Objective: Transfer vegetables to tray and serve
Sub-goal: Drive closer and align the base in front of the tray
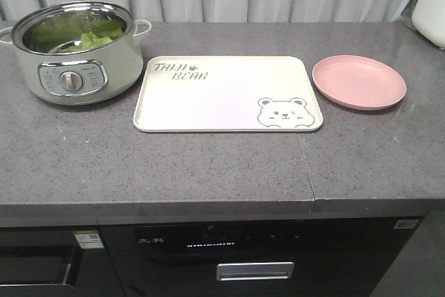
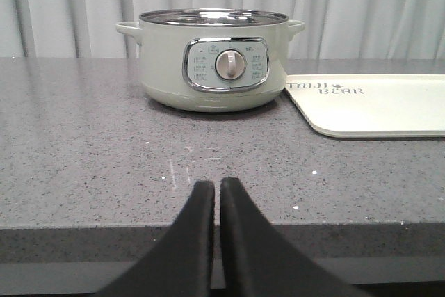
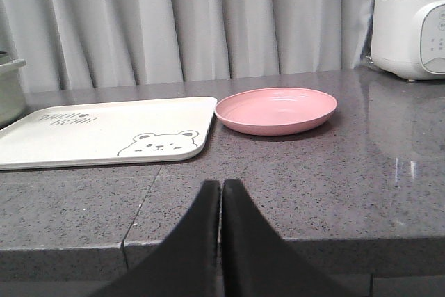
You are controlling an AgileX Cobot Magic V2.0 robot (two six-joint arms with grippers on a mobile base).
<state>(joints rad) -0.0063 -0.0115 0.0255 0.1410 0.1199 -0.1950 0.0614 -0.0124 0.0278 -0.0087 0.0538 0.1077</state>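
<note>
**A:** How did the claws stand?

**B:** Both were clenched on nothing. The left gripper (image 2: pixel 217 186) hung off the countertop's (image 1: pixel 208 165) front edge, its fingers pressed tip to tip, facing the electric pot (image 2: pixel 215 60). The right gripper (image 3: pixel 221 186) was shut the same way, facing the tray (image 3: pixel 104 137) and the pink plate (image 3: pixel 276 109) just beside it.

**A:** And the lettuce (image 1: pixel 87 38)?

**B:** It sat inside the pot, well apart from either claw. The tray lay bare.

**A:** What would have made the pickup go well?

**B:** I'd have used the left arm, since it was nearer. It should open wide first, come down from above the steel rim, and pinch the bunch low. Then it should lift clear of the wall before crossing to the middle of the tray.

**A:** Was anything unclear?

**B:** Yes. The left wrist view showed only the pot's wall and dial, not the leaves. Glare on the rim left me unsure whether a glass lid covered it. Both wrist views cropped the tray, and the white appliance (image 3: pixel 410 26) was cut off at the frame edge.
</note>
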